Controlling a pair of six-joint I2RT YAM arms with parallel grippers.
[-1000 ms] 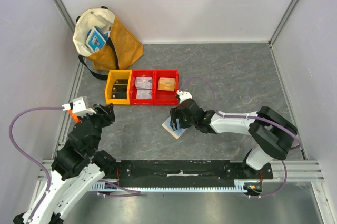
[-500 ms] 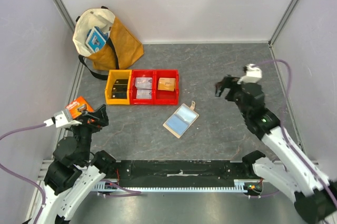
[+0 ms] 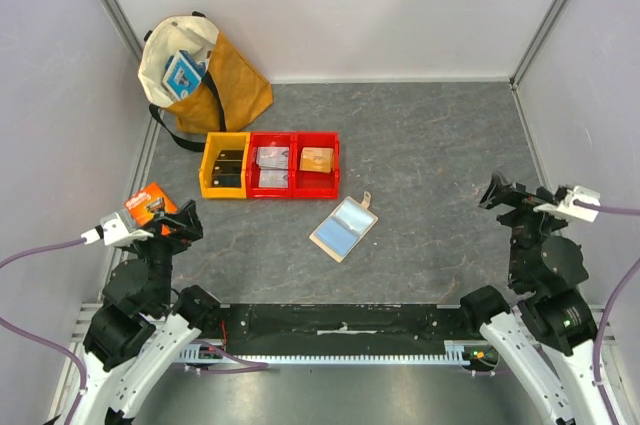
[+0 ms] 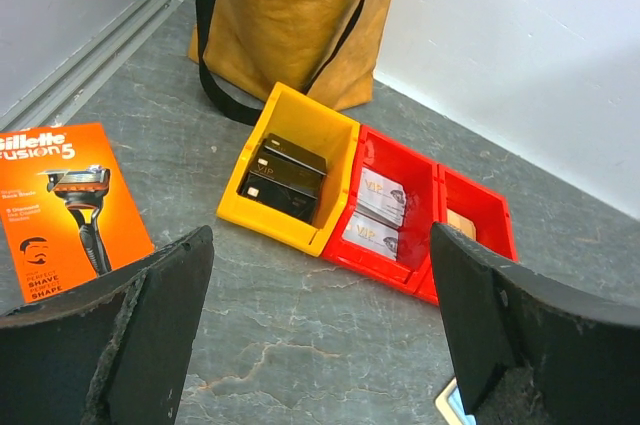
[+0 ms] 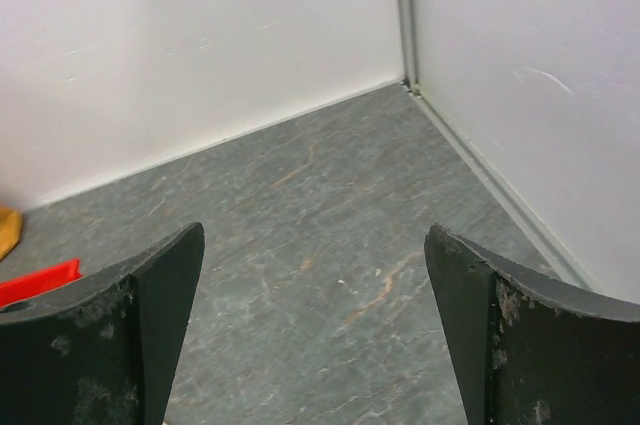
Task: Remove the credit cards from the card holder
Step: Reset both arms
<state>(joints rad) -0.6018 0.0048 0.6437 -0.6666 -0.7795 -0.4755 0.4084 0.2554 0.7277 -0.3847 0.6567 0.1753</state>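
Observation:
The card holder (image 3: 343, 228) lies open on the grey floor in the middle, its pale blue-grey sleeves up and its snap tab toward the bins. Only its corner (image 4: 450, 407) shows in the left wrist view. I cannot tell whether a card is in its sleeves. Light grey cards (image 3: 272, 167) marked VIP lie in the middle red bin, also seen from the left wrist (image 4: 378, 209). No yellow and blue card shows. My left gripper (image 3: 186, 219) is open and empty at the near left. My right gripper (image 3: 497, 191) is open and empty at the near right, far from the holder.
A yellow bin (image 3: 225, 166) with black boxes and two red bins (image 3: 296, 165) stand in a row behind the holder; the right one holds a tan block (image 3: 316, 159). An orange razor package (image 3: 150, 203) lies at the left. A tan tote bag (image 3: 205, 75) sits in the back left corner.
My right arm has left the card holder and swung back to the near right. My left arm has hardly moved, but its gripper has opened wider. The holder now lies alone.

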